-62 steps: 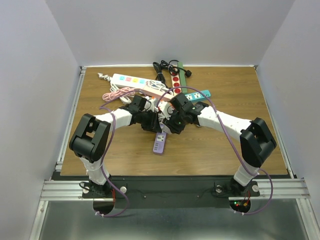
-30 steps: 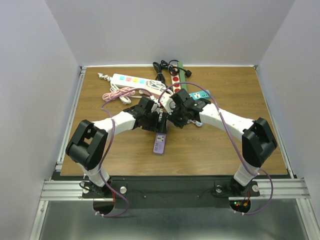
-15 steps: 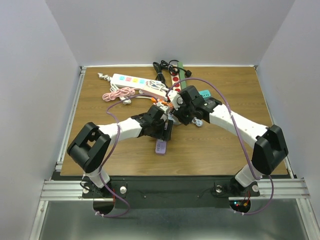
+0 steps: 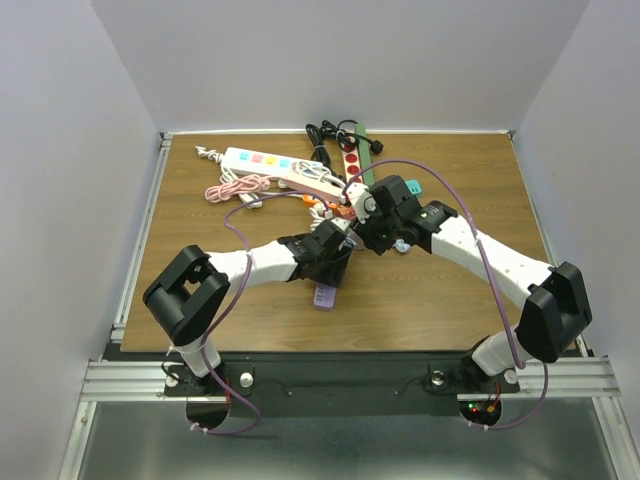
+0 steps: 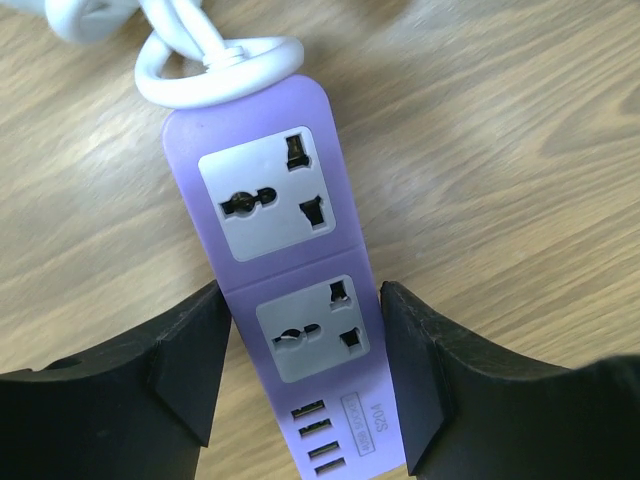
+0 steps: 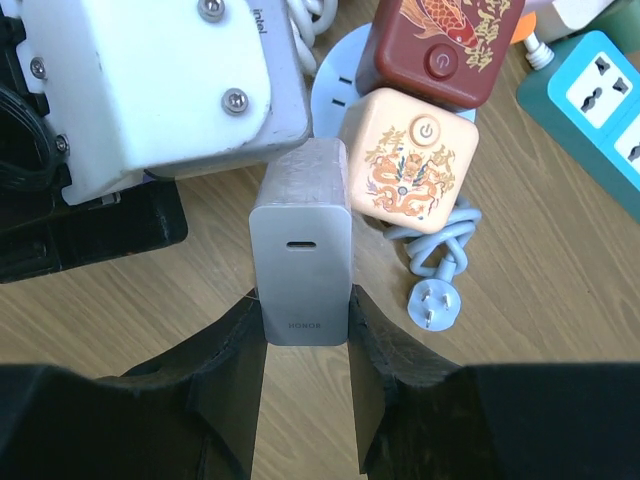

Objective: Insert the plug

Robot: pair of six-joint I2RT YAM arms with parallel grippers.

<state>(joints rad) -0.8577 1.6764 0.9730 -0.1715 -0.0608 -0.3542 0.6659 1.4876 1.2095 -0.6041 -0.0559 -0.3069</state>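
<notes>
A purple power strip (image 5: 290,290) with two universal sockets and several USB ports lies on the wooden table, its white cable coiled at the far end. My left gripper (image 5: 303,300) is shut on it, one finger against each long side by the near socket. In the top view only the strip's near end (image 4: 323,296) shows below the left gripper (image 4: 335,262). My right gripper (image 6: 303,300) is shut on a grey HONOR charger plug (image 6: 300,255) and holds it above the table, just behind the left wrist (image 4: 365,222). Its prongs are hidden.
A cream cube socket (image 6: 418,170), a red one (image 6: 440,45) and a pale blue plug (image 6: 435,300) lie right of the charger. A teal strip (image 6: 600,100) is farther right. A white strip (image 4: 262,160), pink cable (image 4: 238,187) and green strip (image 4: 352,155) lie at the back.
The left gripper has moved right and nearer, onto the purple strip. The right gripper has moved right and back with the charger, and its arm has stretched out.
</notes>
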